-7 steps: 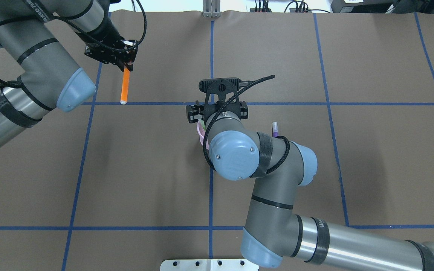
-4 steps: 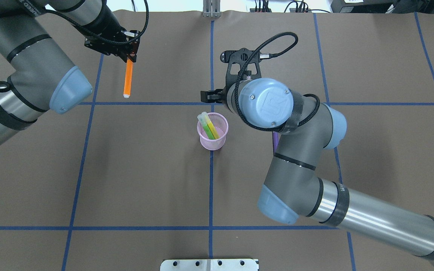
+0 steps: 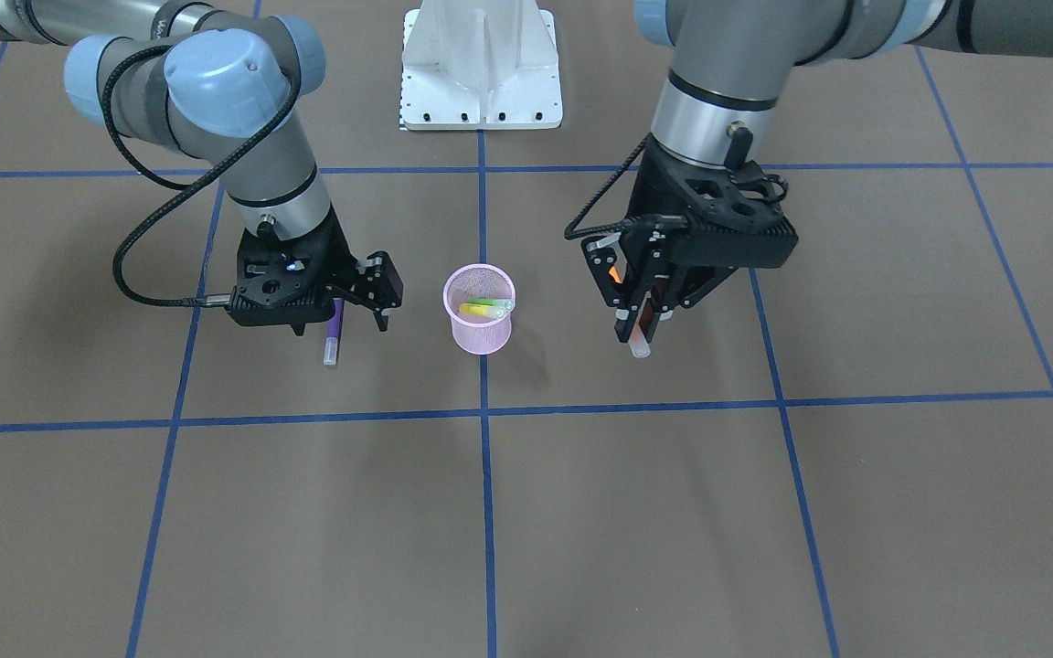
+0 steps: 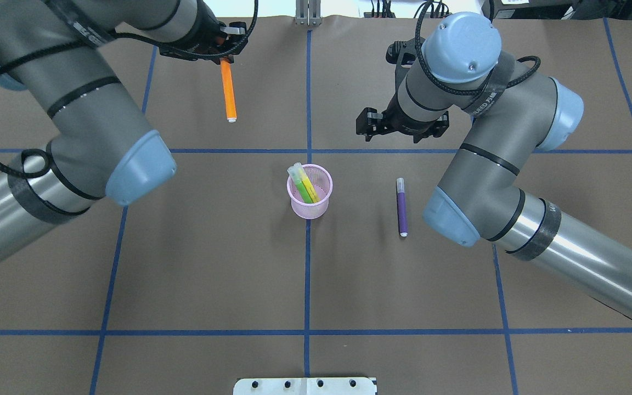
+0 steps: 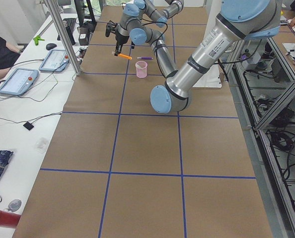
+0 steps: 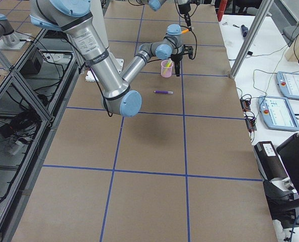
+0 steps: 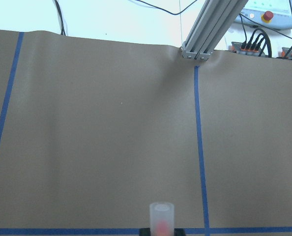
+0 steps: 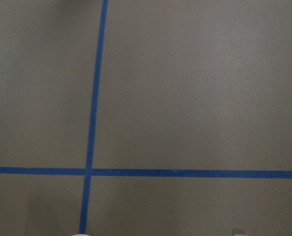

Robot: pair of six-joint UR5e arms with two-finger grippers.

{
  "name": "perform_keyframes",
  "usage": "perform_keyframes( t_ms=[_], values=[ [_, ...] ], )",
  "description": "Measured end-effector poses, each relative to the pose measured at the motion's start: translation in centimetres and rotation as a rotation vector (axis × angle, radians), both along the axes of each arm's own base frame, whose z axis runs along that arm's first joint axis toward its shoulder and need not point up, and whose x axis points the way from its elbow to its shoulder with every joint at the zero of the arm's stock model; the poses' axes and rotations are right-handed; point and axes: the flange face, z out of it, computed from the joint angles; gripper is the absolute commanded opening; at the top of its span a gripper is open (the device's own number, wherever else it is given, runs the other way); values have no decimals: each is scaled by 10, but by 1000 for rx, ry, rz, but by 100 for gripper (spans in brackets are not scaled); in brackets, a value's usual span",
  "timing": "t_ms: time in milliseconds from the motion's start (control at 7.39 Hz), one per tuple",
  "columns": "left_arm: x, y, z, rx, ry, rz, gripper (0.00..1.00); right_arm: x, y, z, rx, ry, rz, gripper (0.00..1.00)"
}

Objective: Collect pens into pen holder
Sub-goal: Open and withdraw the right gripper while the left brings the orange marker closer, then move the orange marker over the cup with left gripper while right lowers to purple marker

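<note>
Green pen (image 3: pixel 488 302) and yellow pen (image 3: pixel 479 312) sit in the cup (image 4: pixel 309 211). Upper left, left gripper (image 4: pixel 223 55) clamps orange pen (image 4: pixel 228 93). Purple pen (image 4: pixel 402 208) lies centre-right on the table. Right gripper (image 3: pixel 382 302) hangs agape, empty.

— What's sitting on the table?

— On my screen I see the table (image 4: pixel 212 263) covered in brown paper and gridded with blue tape (image 4: pixel 307 274). A pink cup (image 4: pixel 308 210) stands upright on the middle line. A purple pen (image 4: pixel 402 208) lies flat to its right (the robot's right), apart from it and roughly parallel to that line.

— Anything else?

— A white plate (image 4: pixel 305 385) at the robot's edge.
</note>
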Motion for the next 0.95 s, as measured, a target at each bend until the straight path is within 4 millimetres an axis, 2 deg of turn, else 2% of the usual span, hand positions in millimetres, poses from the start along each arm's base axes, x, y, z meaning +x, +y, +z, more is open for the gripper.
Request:
perform_keyframes(
  t_ms=[135,406,812,948],
  values=[
    [14,16,-8,23,2,-66,0,7,-6,13,-31,33,-32,100],
    [45,43,-12,54,-6,-190,0,9,-17,34,-95,51,-63,100],
    [112,99,-14,94,-12,-263,0,2,-22,57,-148,66,-85,100],
    [128,108,-19,102,-14,-268,0,2,-21,63,-157,60,-95,100]
  ],
)
